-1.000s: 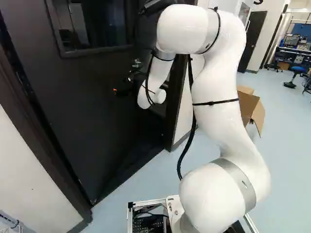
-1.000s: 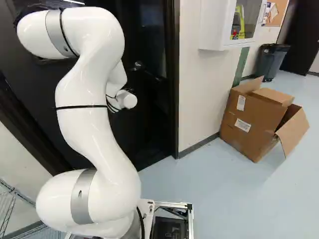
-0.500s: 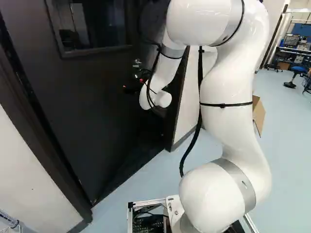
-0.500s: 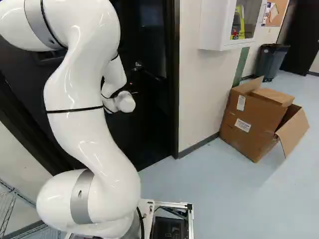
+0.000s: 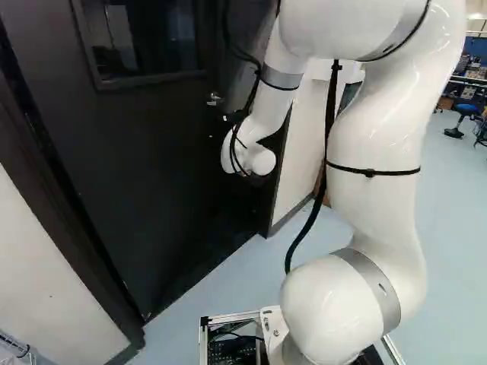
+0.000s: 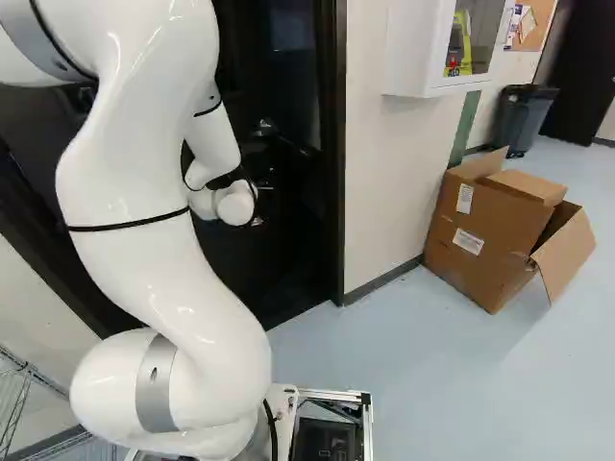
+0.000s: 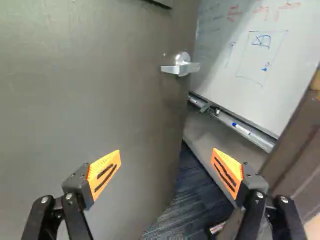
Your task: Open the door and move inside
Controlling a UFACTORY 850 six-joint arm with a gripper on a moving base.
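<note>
1. And here, facing the dark door (image 5: 144, 167), at the left and close ahead of the base frame (image 5: 228, 346), with the white arm (image 6: 159, 240) rearing up tall and bending toward it.
2. Look, aiming the gripper (image 5: 232, 118) at the door's handle side, fingers spread wide, with an orange pad (image 7: 105, 172) on one finger and its twin facing it across bare air.
3. Spotting the silver handle (image 7: 180, 67) now: ahead of the fingers and apart from them, fixed near the door's free edge.
4. Seeing the door ajar, too, with a gap opening between that edge and the brown door frame (image 7: 300, 150) beyond the other finger.
5. Peering through the gap: catching a whiteboard (image 7: 240, 70) with red and blue writing, a marker (image 7: 241, 129) lying on its ledge (image 7: 260, 140), and dark carpet (image 7: 192, 210) below.
6. Over to the right, past the pale wall (image 6: 389, 192): finding an open cardboard box (image 6: 490, 230) on the blue floor (image 6: 423, 384), a white cabinet (image 6: 413, 48) mounted above, and a dark bin (image 6: 524, 115) farther off.
</note>
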